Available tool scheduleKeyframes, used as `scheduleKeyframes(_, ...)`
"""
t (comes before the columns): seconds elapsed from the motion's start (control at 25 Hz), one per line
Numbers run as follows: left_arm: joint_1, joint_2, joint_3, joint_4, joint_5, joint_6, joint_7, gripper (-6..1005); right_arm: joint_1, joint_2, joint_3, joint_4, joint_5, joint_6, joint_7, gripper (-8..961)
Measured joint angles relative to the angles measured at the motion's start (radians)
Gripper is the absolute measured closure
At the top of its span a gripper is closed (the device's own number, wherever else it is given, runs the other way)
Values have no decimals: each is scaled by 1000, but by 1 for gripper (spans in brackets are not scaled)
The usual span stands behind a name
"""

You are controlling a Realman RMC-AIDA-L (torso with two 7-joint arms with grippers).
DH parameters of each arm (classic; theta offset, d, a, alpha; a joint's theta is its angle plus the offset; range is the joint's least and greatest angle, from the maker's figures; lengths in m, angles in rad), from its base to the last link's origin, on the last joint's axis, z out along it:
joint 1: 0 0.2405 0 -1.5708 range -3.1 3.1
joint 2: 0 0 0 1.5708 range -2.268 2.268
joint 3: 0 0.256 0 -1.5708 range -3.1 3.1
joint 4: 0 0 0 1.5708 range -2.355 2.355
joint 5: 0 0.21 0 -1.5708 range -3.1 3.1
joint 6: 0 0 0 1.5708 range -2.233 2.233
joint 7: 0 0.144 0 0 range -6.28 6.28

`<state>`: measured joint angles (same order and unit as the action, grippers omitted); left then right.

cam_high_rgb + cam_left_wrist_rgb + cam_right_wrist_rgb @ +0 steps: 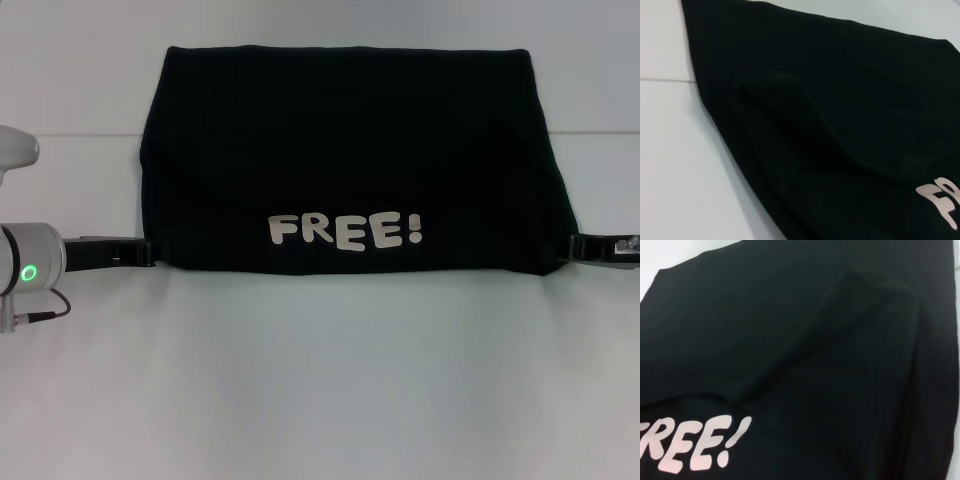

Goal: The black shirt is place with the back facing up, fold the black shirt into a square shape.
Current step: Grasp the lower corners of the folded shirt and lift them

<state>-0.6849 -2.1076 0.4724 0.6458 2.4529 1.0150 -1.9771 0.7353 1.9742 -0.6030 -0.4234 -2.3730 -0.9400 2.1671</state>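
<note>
— Right, where is the black shirt (pixel 350 160) sitting?

— Spread on the white table (pixel 320 390), filling the twelve o'clock half of the head view. It lies as a wide folded slab, narrower along its far edge and broader along the near one. The pale "FREE!" lettering (pixel 345 231) faces up, just inside the near edge, a touch toward six o'clock from the cloth's middle.

— And the arms?

— The left gripper (pixel 148 251) comes in from nine o'clock and meets the shirt's near left corner. The right gripper (pixel 572 246) comes in from three o'clock at the near right corner. Both sit low, level with the near hem.

— Pinching the cloth, or spread apart?

— I cannot tell for either one; the dark tips run into the dark cloth at the corners.

— Anything from the wrist cameras?

— The left wrist view shows a soft raised fold in the cloth and the first letters of the print. The right wrist view shows a long diagonal crease, with the end of the print in view.
</note>
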Motion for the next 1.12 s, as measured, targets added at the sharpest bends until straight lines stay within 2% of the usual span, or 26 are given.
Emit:
scheduleKeyframes(0.2,2,-1,0,0,0,-1,-2,962,-15,0,14,-3,12,-9,-31,954)
scheduleKeyframes(0.4,12,-1,-17,38,-3,88,-24,962,-72,-10,37,-42,82,-111,-98,953)
scheduleKeyframes(0.72,82,7,-51,184,-14,399,-41,963,-203,-17,52,-163,148,-340,-132,953)
scheduleKeyframes(1.0,130,21,-168,220,-4,716,27,962,-293,-51,91,-174,147,-566,-233,953)
scheduleKeyframes(1.04,130,21,-168,220,-4,716,27,962,-304,-54,95,-174,147,-588,-249,953)
scheduleKeyframes(1.12,166,19,-176,230,-4,803,46,962,-330,-60,104,-174,145,-643,-287,953)
